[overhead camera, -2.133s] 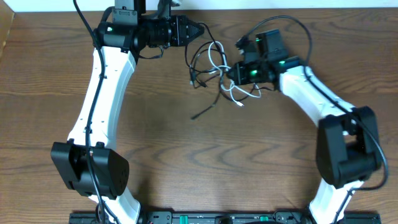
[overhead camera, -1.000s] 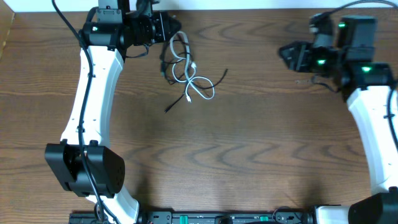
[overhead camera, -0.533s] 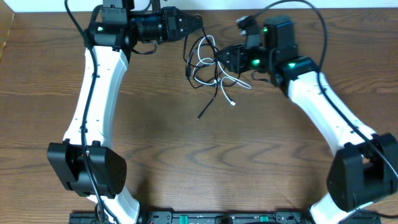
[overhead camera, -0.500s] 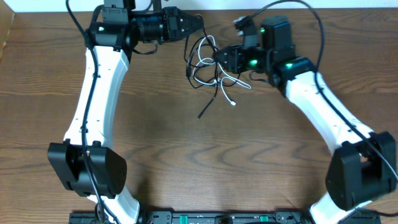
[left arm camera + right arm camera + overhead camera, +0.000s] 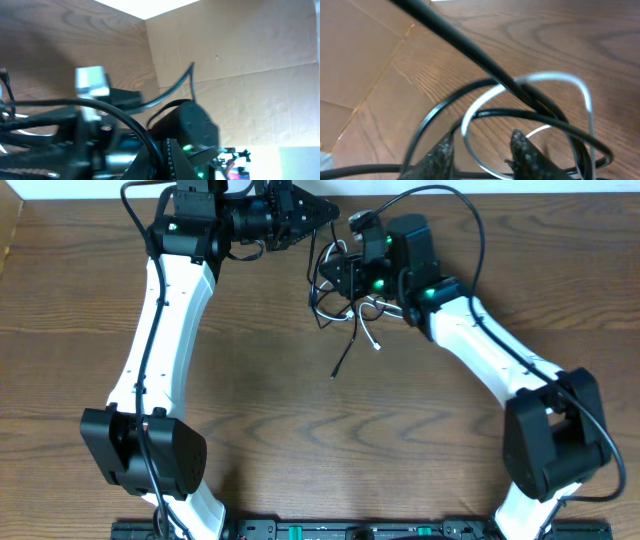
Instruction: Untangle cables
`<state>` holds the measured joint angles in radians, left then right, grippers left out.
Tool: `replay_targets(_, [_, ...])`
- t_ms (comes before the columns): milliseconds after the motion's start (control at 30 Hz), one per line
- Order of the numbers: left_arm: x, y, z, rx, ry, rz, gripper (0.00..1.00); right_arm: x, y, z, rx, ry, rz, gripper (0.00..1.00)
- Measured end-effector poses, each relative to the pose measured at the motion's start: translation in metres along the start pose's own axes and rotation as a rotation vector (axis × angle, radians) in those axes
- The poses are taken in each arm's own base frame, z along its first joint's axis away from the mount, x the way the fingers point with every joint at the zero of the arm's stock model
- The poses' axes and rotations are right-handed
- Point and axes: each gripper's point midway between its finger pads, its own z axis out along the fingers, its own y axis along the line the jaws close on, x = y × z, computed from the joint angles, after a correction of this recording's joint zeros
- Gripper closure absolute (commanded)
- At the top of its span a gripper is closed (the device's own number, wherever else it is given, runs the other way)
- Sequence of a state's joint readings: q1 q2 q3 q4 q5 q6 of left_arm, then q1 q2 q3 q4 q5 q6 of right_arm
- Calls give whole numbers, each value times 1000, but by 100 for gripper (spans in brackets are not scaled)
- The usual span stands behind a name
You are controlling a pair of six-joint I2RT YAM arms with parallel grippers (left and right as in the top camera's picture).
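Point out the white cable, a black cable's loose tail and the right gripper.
white cable (image 5: 550, 75): right wrist view, top of its loop.
black cable (image 5: 341, 362): overhead view, on its straight loose tail.
right gripper (image 5: 480, 139): right wrist view, midway between its fingertips.

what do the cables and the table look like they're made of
The white cable looks like it has a plastic or rubber jacket, smooth with a slight sheen, and it bends in soft loops. The black cable likely has the same sort of jacket, smooth but more matte. The table shows brown wood grain with a flat, low-gloss finish; whether it is real wood or laminate cannot be told.
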<state>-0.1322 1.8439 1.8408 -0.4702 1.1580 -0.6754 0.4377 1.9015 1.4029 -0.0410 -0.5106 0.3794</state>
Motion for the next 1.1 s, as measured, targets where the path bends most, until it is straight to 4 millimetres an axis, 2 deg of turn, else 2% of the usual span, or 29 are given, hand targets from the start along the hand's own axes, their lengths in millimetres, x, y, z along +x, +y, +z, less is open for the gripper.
replay_targets(67, [0, 0, 0, 0, 0, -24, 92, 13, -9, 15, 51, 18, 31, 81])
replay_targets(133, [0, 0, 0, 0, 0, -35, 93, 20, -13, 22, 78, 24, 44, 87])
replay_targets(200, [0, 0, 0, 0, 0, -39, 93, 24, -17, 27, 97, 28, 49, 98])
replay_targets(367, [0, 0, 0, 0, 0, -47, 93, 23, -22, 28, 116, 16, 68, 99])
replay_targets(500, [0, 4, 0, -16, -3, 9, 93, 24, -24, 12, 95, 57, 117, 99])
replay_targets(600, [3, 30, -2, -140, -28, 13, 93, 4, -13, -33, 61, 57, 150, 99])
replay_targets(700, [0, 70, -13, -358, -78, 42, 92, -34, 16, -97, 8, -31, 128, 99])
replay_targets(767, [-1, 86, -19, -452, -90, 77, 93, -55, 33, -141, -14, -102, 103, 99])
replay_targets(833, [-3, 96, -25, -515, -93, 126, 92, -71, 41, -176, -24, -166, 82, 99])
replay_targets(867, [-4, 99, -26, -535, -92, 150, 93, -76, 41, -187, -24, -187, 78, 99])
replay_targets(900, [-2, 103, -28, -560, -82, 176, 92, -83, 40, -209, -13, -226, 75, 99])
replay_targets(1000, [-2, 108, -32, -600, -66, 232, 92, -98, 22, -257, 49, -320, 87, 99])
replay_targets(1100, [-2, 121, -41, -686, -66, 238, 93, -104, 8, -290, 90, -376, 110, 99])
